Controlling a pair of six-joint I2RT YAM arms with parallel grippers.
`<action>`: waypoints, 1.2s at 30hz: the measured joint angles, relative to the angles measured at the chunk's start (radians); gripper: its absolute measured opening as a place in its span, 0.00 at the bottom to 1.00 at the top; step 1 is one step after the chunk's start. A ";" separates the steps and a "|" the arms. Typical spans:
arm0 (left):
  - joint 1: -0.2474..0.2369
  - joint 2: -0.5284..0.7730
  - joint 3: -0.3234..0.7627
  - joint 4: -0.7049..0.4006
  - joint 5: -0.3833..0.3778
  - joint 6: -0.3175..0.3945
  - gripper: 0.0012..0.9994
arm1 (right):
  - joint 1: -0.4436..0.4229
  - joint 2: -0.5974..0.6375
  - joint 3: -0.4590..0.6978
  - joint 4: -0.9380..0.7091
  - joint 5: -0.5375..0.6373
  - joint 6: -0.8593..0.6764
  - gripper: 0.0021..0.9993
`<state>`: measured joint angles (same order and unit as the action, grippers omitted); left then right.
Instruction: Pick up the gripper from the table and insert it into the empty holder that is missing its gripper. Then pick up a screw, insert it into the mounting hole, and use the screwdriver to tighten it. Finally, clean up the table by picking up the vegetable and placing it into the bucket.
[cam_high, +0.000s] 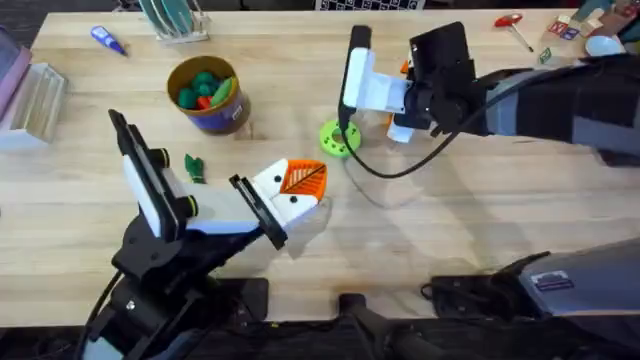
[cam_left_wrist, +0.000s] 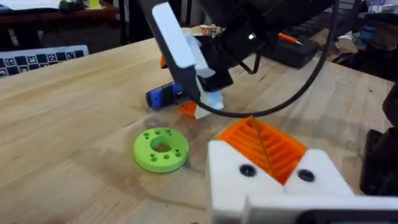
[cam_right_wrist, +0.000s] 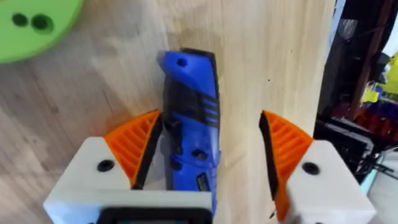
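Screwdriver (cam_right_wrist: 189, 124) is lying flat on the wooden surface (cam_high: 450, 230), between the two orange pads of the right gripper (cam_right_wrist: 205, 155). The right gripper is spread wide open around it, and one pad is sitting close to the blue body while the other is staying well apart. In the overhead view the right gripper (cam_high: 400, 100) is reaching in from 3 o'clock, at about 1 o'clock from the middle of the surface. A lime-green disc (cam_high: 339, 138) is lying just beside it, toward 8 o'clock.

The left gripper (cam_high: 295, 190) is hanging near the middle of the surface with its orange pads pressed together, holding nothing. The small green vegetable (cam_high: 194, 166) is lying at 9 o'clock from the left gripper, near the left arm. The bucket (cam_high: 208, 96) is standing at 12 o'clock from the vegetable, and it is holding colorful toy pieces. The vegetable is lying outside the bucket.
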<state>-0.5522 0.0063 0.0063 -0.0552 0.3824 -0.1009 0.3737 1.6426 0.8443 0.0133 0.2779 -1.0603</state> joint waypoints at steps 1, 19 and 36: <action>0.000 0.000 0.000 0.000 0.000 0.000 0.01 | 0.002 -0.006 -0.001 -0.007 0.005 0.035 0.94; 0.000 0.000 0.000 0.000 0.002 0.007 0.69 | 0.007 -0.496 -0.009 -0.461 -0.025 0.874 0.94; 0.000 0.012 0.139 -0.250 -0.189 -0.063 0.99 | 0.007 -0.606 -0.009 -0.571 -0.358 1.129 0.94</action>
<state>-0.5522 0.0184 0.1448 -0.3048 0.1931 -0.1636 0.3805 1.0363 0.8356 -0.5573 -0.0804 0.0682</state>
